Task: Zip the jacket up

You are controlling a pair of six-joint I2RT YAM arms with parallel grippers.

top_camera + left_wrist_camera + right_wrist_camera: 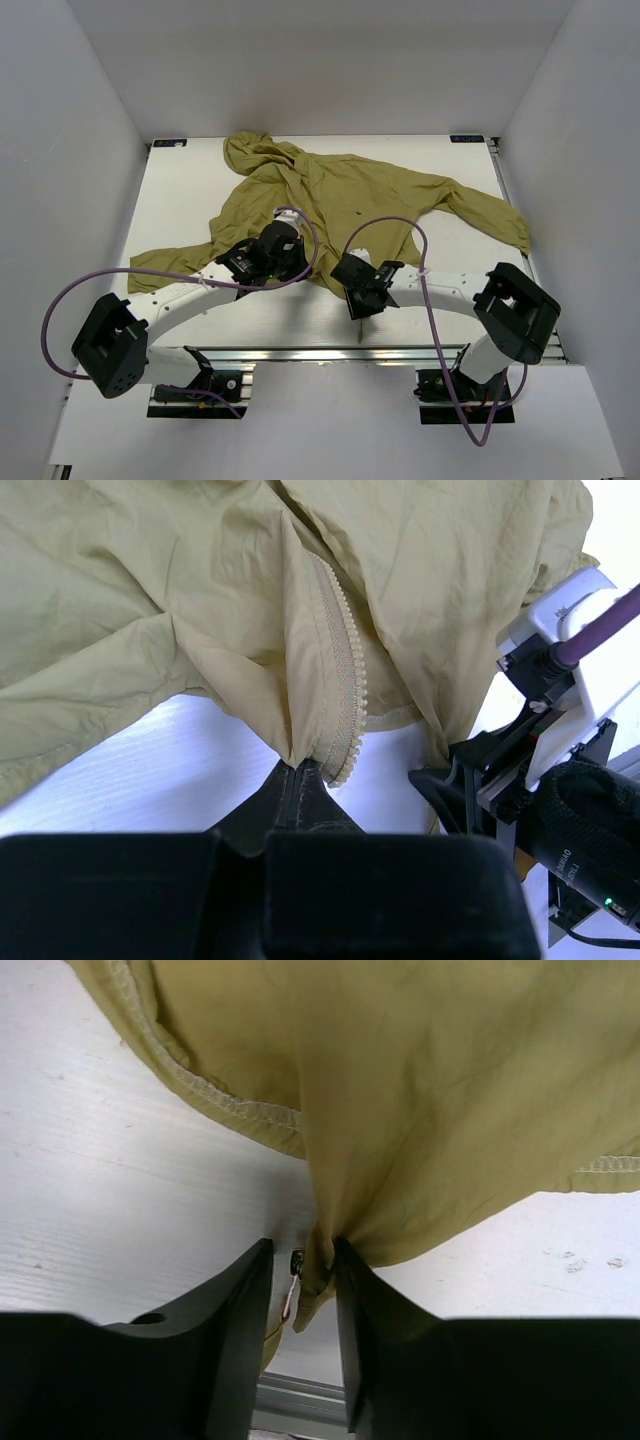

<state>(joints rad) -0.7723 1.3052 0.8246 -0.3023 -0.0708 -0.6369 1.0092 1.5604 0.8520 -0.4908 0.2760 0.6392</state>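
Observation:
The olive-yellow jacket point(340, 195) lies spread and wrinkled on the white table, hood at the far left, with a small dark spot on its front. My left gripper point(297, 262) is at the bottom hem. In the left wrist view it point(300, 770) is shut on a pinch of fabric right beside the lower end of the zipper teeth point(345, 700). My right gripper point(347, 280) is at the hem just to the right. Its jaws point(302, 1260) stand slightly apart around a hanging corner of jacket point(430, 1110) and a small metal zipper pull point(294, 1270). The fabric touches only the right finger.
The right arm's wrist and camera point(560, 780) sit close to the right of my left gripper. The table's near metal rail point(300, 1395) lies just below the right gripper. One sleeve point(490, 215) reaches toward the right wall, the other point(170, 265) toward the left.

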